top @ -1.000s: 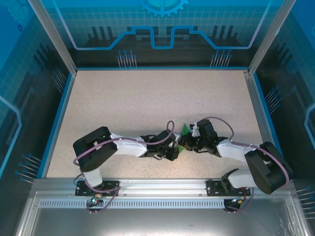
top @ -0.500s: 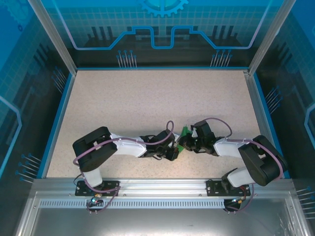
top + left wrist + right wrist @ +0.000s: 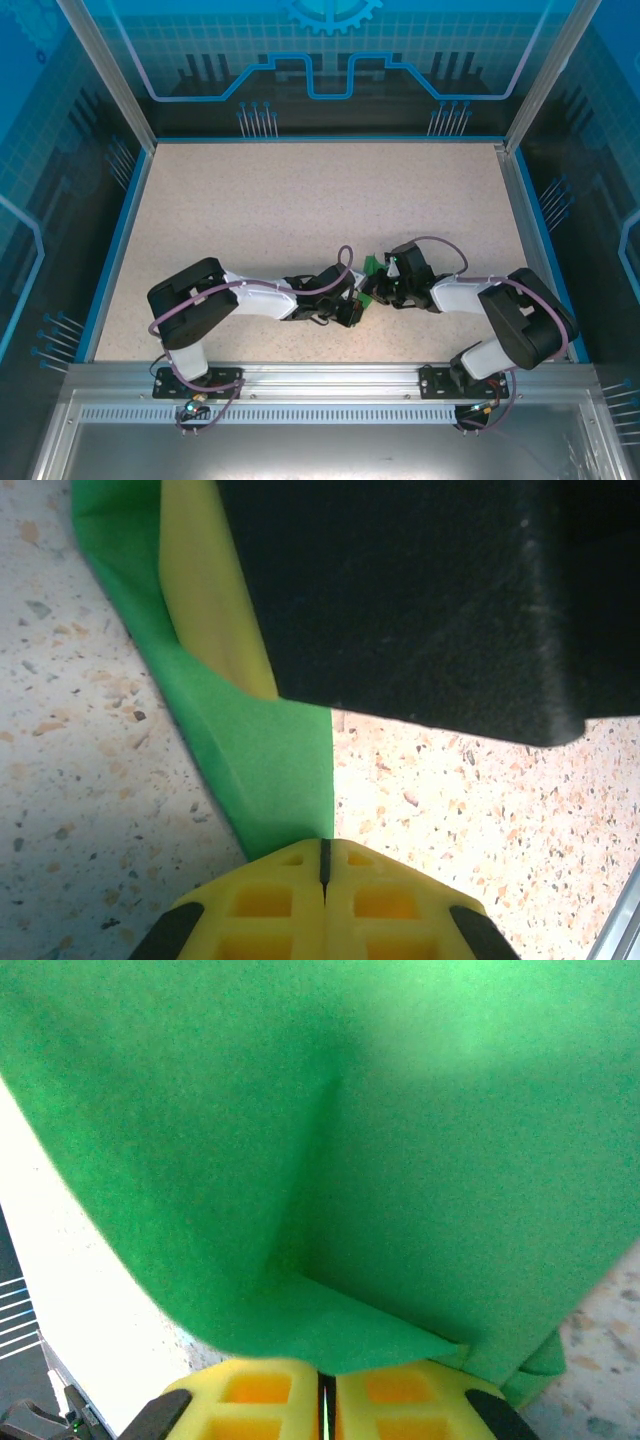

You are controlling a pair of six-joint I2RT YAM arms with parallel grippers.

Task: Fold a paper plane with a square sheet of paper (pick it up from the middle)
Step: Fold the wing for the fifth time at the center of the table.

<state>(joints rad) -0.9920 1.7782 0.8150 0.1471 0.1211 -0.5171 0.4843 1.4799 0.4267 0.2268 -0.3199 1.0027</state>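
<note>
- Count: 1 green sheet (image 3: 371,267), 2 arms, 2 pincers.
- Landmark = near rail (image 3: 320,376), the alu bar along the front edge of the counter (image 3: 300,200).
- Sheet: just beyond the near rail, abt mid-length of it and a touch twd its right half. It is bunched and part-folded between the 2 pincers. Can't tell if it touches the counter.
- Left pincer (image 3: 358,303): just beyond the rail, on the sheet's left. In the wrist cam the left pincer (image 3: 323,852) has its yellow tips pressed together, w/ the narrow low point of the sheet (image 3: 270,770) nipped in the seam.
- Right pincer (image 3: 385,289): same depth from the rail, on the sheet's right. In its wrist cam the right pincer (image 3: 325,1385) has its tips closed too, clamped on the sheet's (image 3: 320,1160) bottom edge.
- Sheet edges, left cam: one long slanting edge runs down to the nipped point. A black housing (image 3: 420,600) overlaps the sheet's upper part.
- Sheet edges, right cam: 1 crease runs from mid-sheet down twd the tips, 1 flap is folded along the bottom, and a small corner curls at lower right.
- Room: beyond the sheet, away from the rail, the counter is open up to the blue rim (image 3: 330,139), and also out to both sides.
- Room twd the rail: a thin strip, crowded by the left arm (image 3: 250,295) and right arm (image 3: 505,320) lying low along it.
</note>
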